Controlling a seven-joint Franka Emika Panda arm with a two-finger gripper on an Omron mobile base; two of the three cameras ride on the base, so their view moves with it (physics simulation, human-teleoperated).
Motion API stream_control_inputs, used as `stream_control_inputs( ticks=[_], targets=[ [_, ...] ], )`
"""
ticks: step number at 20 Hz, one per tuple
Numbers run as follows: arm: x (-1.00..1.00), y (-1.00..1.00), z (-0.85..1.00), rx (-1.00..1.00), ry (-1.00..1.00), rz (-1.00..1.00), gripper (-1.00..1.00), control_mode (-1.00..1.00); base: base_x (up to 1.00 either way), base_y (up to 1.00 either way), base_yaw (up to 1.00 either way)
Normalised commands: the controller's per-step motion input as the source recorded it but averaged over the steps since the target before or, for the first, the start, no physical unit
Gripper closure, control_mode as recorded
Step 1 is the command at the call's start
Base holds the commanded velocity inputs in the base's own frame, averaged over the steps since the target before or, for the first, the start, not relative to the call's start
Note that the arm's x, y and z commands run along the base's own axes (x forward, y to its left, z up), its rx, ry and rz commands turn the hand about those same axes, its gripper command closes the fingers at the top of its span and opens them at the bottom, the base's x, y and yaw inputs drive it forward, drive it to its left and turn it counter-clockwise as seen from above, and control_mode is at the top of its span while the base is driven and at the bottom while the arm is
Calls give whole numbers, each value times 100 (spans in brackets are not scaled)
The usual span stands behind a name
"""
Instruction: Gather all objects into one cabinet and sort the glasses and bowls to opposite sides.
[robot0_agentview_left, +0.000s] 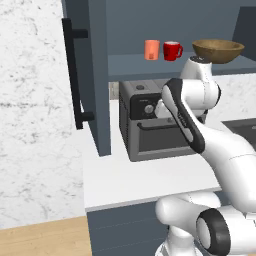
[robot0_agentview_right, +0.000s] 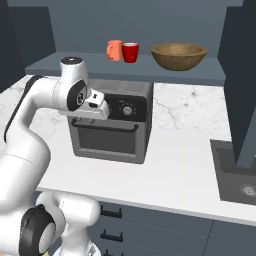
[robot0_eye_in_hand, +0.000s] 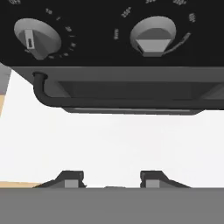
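Observation:
In the open slate-blue cabinet (robot0_agentview_left: 100, 75), an orange glass (robot0_agentview_left: 152, 49) stands on the shelf with a red mug (robot0_agentview_left: 172, 50) just to its right. The wide wooden bowl (robot0_agentview_left: 218, 50) sits further right on the same shelf. From the right base view they line up the same way: glass (robot0_agentview_right: 114, 50), mug (robot0_agentview_right: 130, 52), bowl (robot0_agentview_right: 179, 55). My gripper (robot0_eye_in_hand: 111, 180) is well below the shelf, close to the front of the toaster oven (robot0_eye_in_hand: 113, 43). Its fingertips (robot0_eye_in_hand: 72, 178) stand apart with nothing between them.
The toaster oven (robot0_agentview_right: 112, 125) sits on the white counter (robot0_agentview_right: 175, 170) under the shelf. The cabinet's left door (robot0_agentview_left: 85, 75) hangs open with a black bar handle (robot0_agentview_left: 75, 75). Another open door (robot0_agentview_right: 240, 75) hangs at the right above a sink (robot0_agentview_right: 235, 175).

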Motion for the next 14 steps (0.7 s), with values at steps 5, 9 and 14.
stream_control_inputs(
  ticks=[5,9,14],
  targets=[
    [-34,4,4,0,-12,2,-100,-100,0,0,0],
    [-67,1,15,-1,-28,3,-100,-100,0,0,0],
    [-69,2,65,-4,-34,2,-100,-100,0,0,0]
  ],
)
